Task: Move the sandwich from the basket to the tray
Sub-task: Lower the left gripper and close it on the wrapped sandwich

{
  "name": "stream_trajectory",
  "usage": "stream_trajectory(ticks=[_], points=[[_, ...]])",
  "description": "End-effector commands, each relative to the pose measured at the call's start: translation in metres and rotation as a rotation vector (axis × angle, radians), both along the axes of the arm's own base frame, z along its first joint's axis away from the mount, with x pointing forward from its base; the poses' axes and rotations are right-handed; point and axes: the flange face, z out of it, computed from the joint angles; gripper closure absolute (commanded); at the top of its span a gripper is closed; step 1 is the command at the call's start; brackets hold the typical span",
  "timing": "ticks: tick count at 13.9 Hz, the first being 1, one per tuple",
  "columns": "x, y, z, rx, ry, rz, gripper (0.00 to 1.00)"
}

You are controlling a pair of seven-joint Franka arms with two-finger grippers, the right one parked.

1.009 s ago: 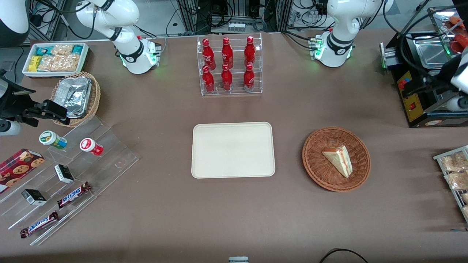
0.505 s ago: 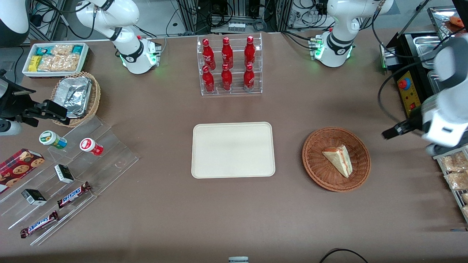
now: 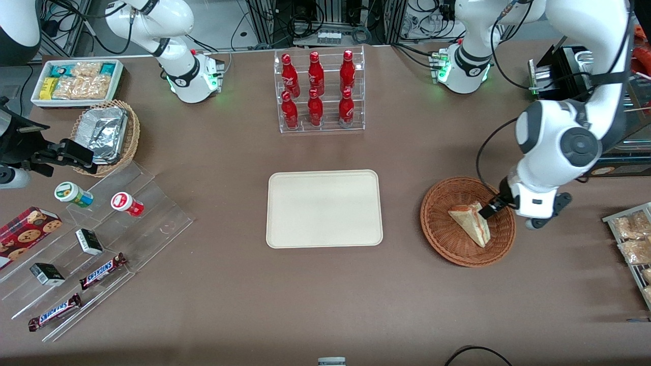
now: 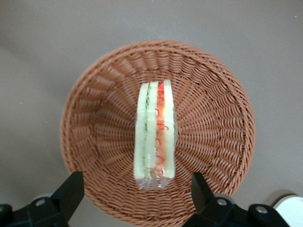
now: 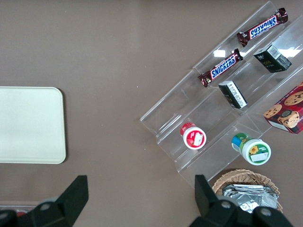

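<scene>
the gripper (image 4: 135,196) hangs over the basket (image 3: 447,246), fingers spread wide to straddle the sandwich (image 3: 472,221), which stands on edge in the basket's centre, at three o'clock from the bare tray (image 3: 324,208) awaiting it.

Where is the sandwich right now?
The sandwich lies in the round wicker basket, toward the working arm's end of the table beside the tray, with the open end effector hovering above it.
</scene>
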Motion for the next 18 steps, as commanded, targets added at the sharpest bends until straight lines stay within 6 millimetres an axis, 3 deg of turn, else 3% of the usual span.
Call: stream_trajectory(ticks=[1, 10, 11, 12, 13, 14, 18], points=[[-0.009, -0.010, -0.019, 0.007, -0.029, 0.024, 0.00], [-0.011, -0.015, -0.079, 0.031, 0.009, -0.012, 0.00], [-0.012, -0.015, -0.085, 0.031, 0.009, -0.009, 0.08], [-0.014, -0.014, -0.090, 0.029, 0.007, -0.002, 0.42], [-0.013, -0.016, -0.089, 0.027, 0.000, 0.016, 0.91], [-0.011, -0.015, -0.086, 0.026, -0.007, 0.027, 1.00], [-0.002, -0.017, -0.064, 0.030, -0.005, 0.037, 1.00]])
